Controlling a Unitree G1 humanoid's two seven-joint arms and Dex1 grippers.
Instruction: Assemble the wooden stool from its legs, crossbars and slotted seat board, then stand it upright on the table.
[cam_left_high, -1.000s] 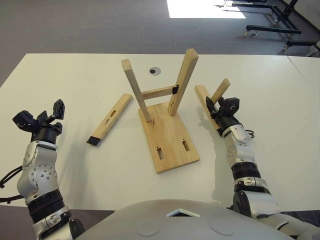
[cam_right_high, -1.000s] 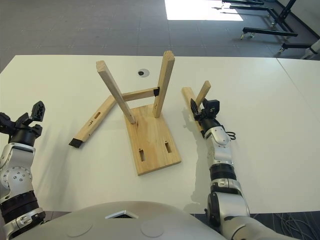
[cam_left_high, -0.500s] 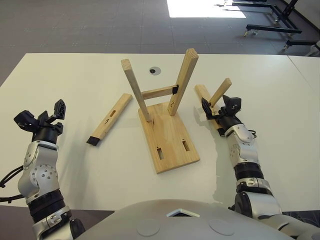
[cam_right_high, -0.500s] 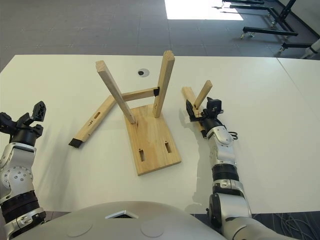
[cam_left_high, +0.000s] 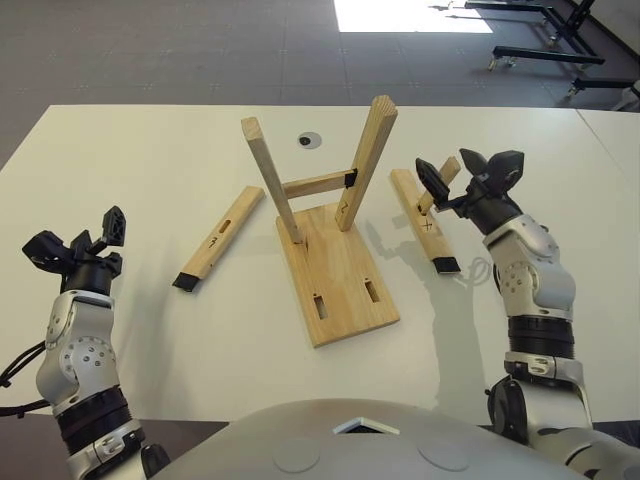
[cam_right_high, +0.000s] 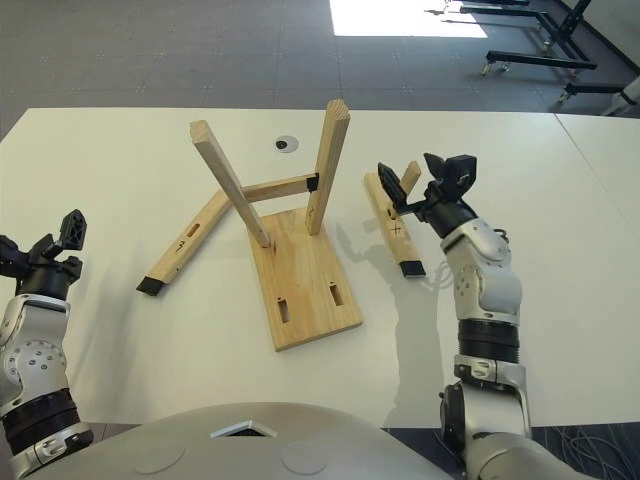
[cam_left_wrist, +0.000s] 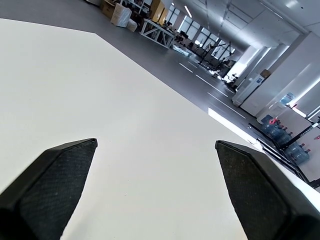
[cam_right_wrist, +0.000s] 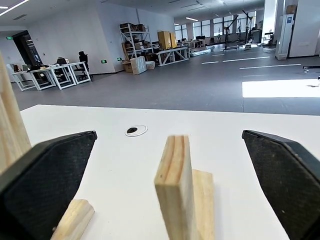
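Left eye view: assembly half done on tabletop (cam_left_high: 150, 150).
Seat board (cam_left_high: 338, 275) centre, 2 legs (cam_left_high: 365, 160) up; loose leg (cam_left_high: 218, 238) at 9 o'clock, leg w/ crossbar (cam_left_high: 425, 220) at 3. R gripper (cam_left_high: 465, 175) wide, empty, by it; L gripper (cam_left_high: 78, 238) wide.

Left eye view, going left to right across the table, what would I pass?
Left pincer → loose leg with a black foot → half-built stool → second loose leg with a short crossbar sticking up. The right pincer overlaps that last piece, so it stays unplaced.
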